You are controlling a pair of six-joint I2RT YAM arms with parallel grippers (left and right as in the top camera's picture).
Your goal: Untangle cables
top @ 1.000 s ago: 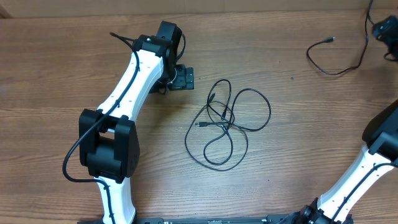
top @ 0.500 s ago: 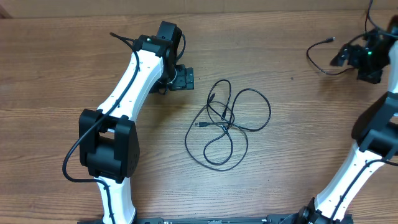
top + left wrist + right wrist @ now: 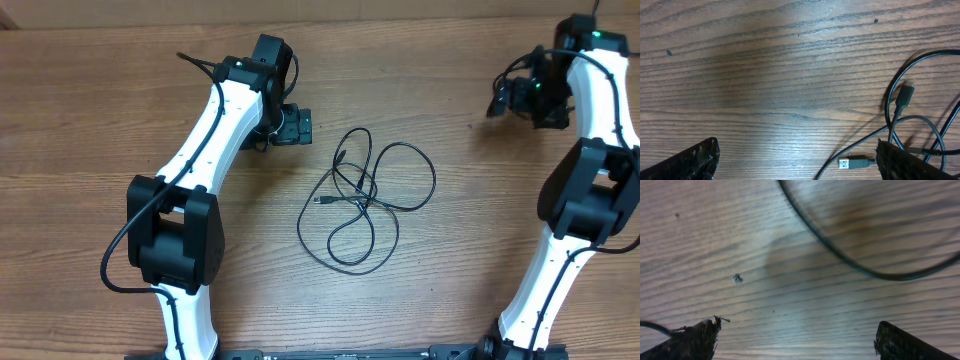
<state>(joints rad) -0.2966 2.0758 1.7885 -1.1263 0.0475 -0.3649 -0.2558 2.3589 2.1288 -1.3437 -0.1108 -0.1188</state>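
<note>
Now at approach. Tangled cables [image 3: 362, 200] lie mid-frame on the tabletop [image 3: 100, 100]; left hand [image 3: 300, 126] just upper left of them, right hand [image 3: 512, 95] far upper right, both wide open, empty. Next: probably pinch one plug [image 3: 850, 162].

Setting: a robot test bench, lab-type.

Evidence:
- Two white-and-black jointed arms, left arm [image 3: 215, 120] and right arm [image 3: 600, 110], have their bases at one table edge. Black wires [image 3: 115, 250] run along them.
- Each arm carries a wrist camera that looks down past its own claw.
- The work surface is one plain wood-grain table [image 3: 90, 150]. It fills the overhead view and lies directly under each claw in the wrist views.
- Thin black cables [image 3: 365, 200] lie loose on it. Most are looped in a heap just beside the left claw [image 3: 303, 127], plug ends showing, and one runs under the right claw [image 3: 500, 103].

The room beyond the table is out of view, so the kind of building cannot be told.
</note>
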